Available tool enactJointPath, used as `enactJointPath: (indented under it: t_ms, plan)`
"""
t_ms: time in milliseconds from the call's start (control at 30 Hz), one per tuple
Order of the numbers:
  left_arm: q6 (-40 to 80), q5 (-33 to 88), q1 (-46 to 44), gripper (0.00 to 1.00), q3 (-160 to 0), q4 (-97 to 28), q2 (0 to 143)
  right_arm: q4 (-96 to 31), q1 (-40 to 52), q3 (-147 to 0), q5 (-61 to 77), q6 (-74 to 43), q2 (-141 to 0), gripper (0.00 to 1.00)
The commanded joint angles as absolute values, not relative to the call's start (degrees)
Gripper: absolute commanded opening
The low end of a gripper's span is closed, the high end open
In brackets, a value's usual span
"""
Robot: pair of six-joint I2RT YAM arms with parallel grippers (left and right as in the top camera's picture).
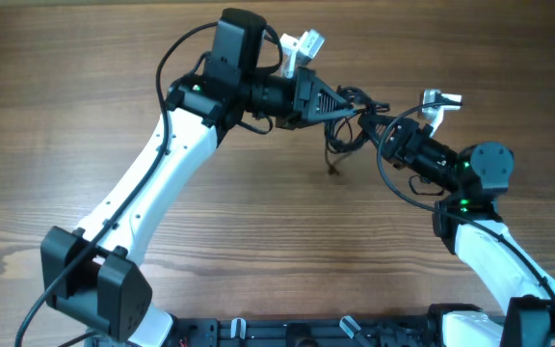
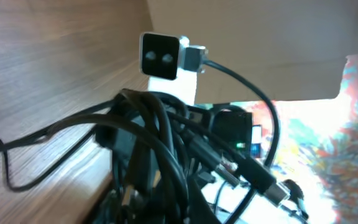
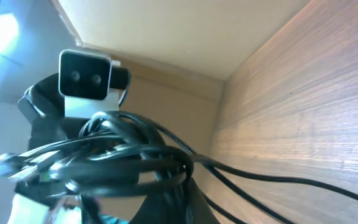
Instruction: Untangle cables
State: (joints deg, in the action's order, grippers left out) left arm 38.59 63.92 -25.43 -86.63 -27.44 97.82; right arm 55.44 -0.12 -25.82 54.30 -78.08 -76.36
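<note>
Crowding both wrist views, 1 knotted bundle of cables (image 2: 160, 143) hides every fingertip; strands too tangled to count. Overhead: the bundle hangs above the table (image 1: 114, 77) between 2 grippers, with 1 strand dangling toward the wood. Right gripper (image 1: 381, 123): closed tight, pinching the bundle as far as can be seen. Left gripper (image 1: 352, 109): nose in the bundle, opening hidden, cannot tell if it grips. Surface: brown wood grain. Plain beige wall behind. 2 arms; 1 white wrist camera (image 2: 165, 56) shows in each wrist view.
</note>
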Motion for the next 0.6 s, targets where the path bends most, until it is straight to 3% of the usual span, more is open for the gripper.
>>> enactJointPath:
  t_ms: [0, 100, 133, 367, 400, 433, 500, 533, 567]
  plan:
    - [33.4, 56.4, -23.3, 0.4, -87.2, -32.9, 96.6, 54.3, -1.2, -25.8, 46.5, -77.5, -76.7, 0.05]
    - [34.1, 46.1, -24.0, 0.68, -87.2, -37.4, 96.6, 49.6, -1.1, -25.8, 41.7, -85.9, -76.7, 0.04]
    - [34.6, 45.5, -24.6, 0.71, -87.2, -37.0, 96.6, 48.4, -1.1, -25.8, 41.6, -87.2, -76.7, 0.04]
    - [46.7, 20.4, -34.4, 0.71, -87.2, -34.1, 96.6, 41.9, 3.4, -25.8, 39.9, -96.9, -76.7, 0.04]
    - [48.9, 16.8, -35.6, 0.68, -87.2, -34.0, 96.6, 41.9, 4.4, -25.8, 39.9, -99.3, -76.7, 0.04]
    - [50.8, 12.7, -36.8, 0.56, -87.2, -34.1, 96.6, 42.0, 5.4, -25.8, 40.0, -99.9, -76.7, 0.04]
    - [51.9, 10.5, -37.6, 0.17, -87.2, -34.1, 96.6, 41.9, 6.3, -25.8, 40.1, -100.0, -76.7, 0.04]
    - [51.9, 10.4, -37.6, 0.04, -87.2, -34.1, 96.6, 41.9, 6.3, -25.8, 40.1, -98.9, -76.7, 0.06]
    - [51.9, 10.4, -37.0, 0.04, -87.2, -34.1, 96.6, 41.9, 6.3, -25.8, 40.3, -95.6, -76.7, 0.18]
